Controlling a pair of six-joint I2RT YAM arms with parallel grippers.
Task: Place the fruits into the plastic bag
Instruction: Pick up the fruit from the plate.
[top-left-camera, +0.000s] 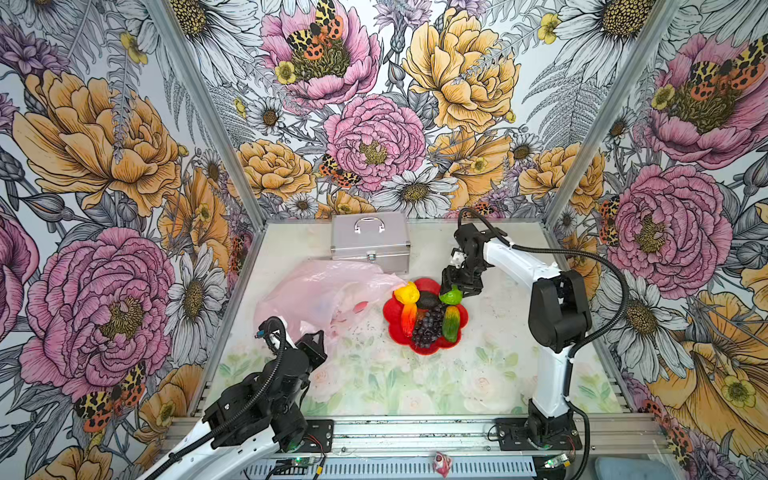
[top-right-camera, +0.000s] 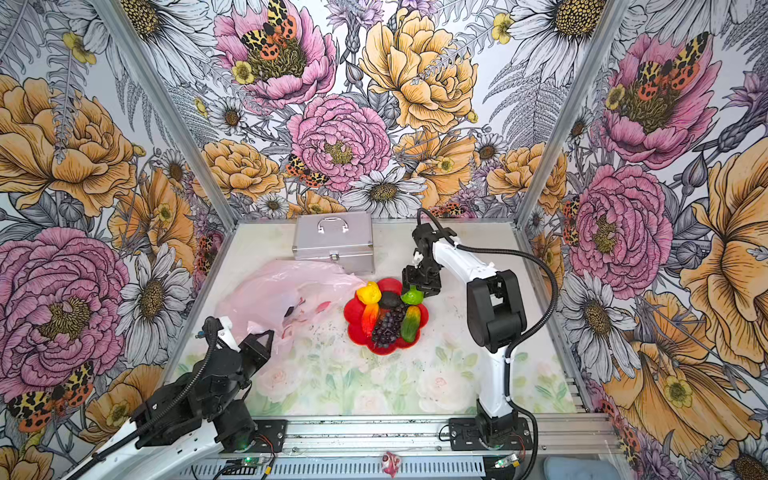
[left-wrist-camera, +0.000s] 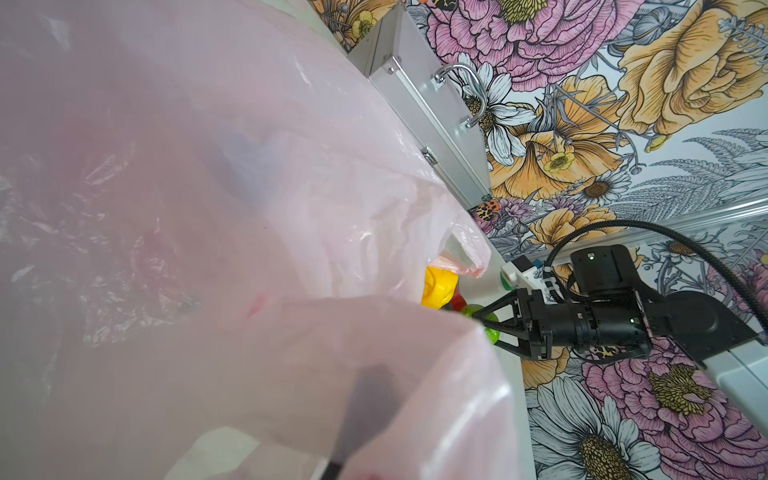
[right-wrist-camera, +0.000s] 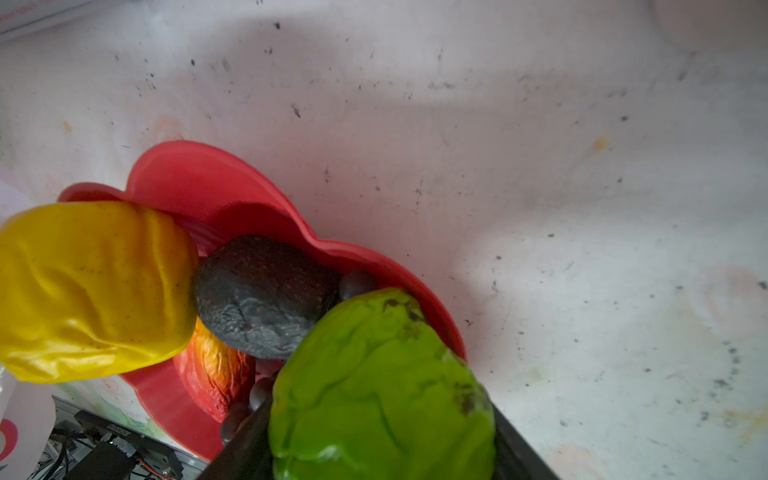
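Straddling the round green fruit (top-left-camera: 451, 296), my right pincer (top-left-camera: 455, 291) came down from above with its jaws about half apart. In the right wrist view my dark fingers (right-wrist-camera: 245, 453) lay against both flanks of it, so I held it between them while it sat on the red flower-shaped plate (top-left-camera: 390, 312), at the petal nearest the right edge of the table (top-left-camera: 395, 386).

Just beside the green fruit lay a dark brown avocado (top-left-camera: 428, 300), touching it. Beyond that sat the yellow fruit (top-left-camera: 406, 294), perched on the plate's rim on the side facing the bag. Toward the near edge three more pieces lay side by side: the red-yellow oblong fruit (top-left-camera: 409, 318), the purple grape bunch (top-left-camera: 427, 330) in the middle, and the green-orange oblong fruit (top-left-camera: 451, 323).

The plate stood around the middle of the table. The plastic bag (top-left-camera: 316, 291), pale pink and crumpled, lay between the plate and the left edge, and one fold reached the yellow fruit. I saw no fruit inside it.

My left pincer (top-left-camera: 316, 336) was closed on the bag's near edge. In the left wrist view the film was stretched over my finger (left-wrist-camera: 365, 411), which showed as a dark shape through it.

A silver metal case (top-left-camera: 370, 241) with a handle on its lid stood at the far edge, behind the bag.
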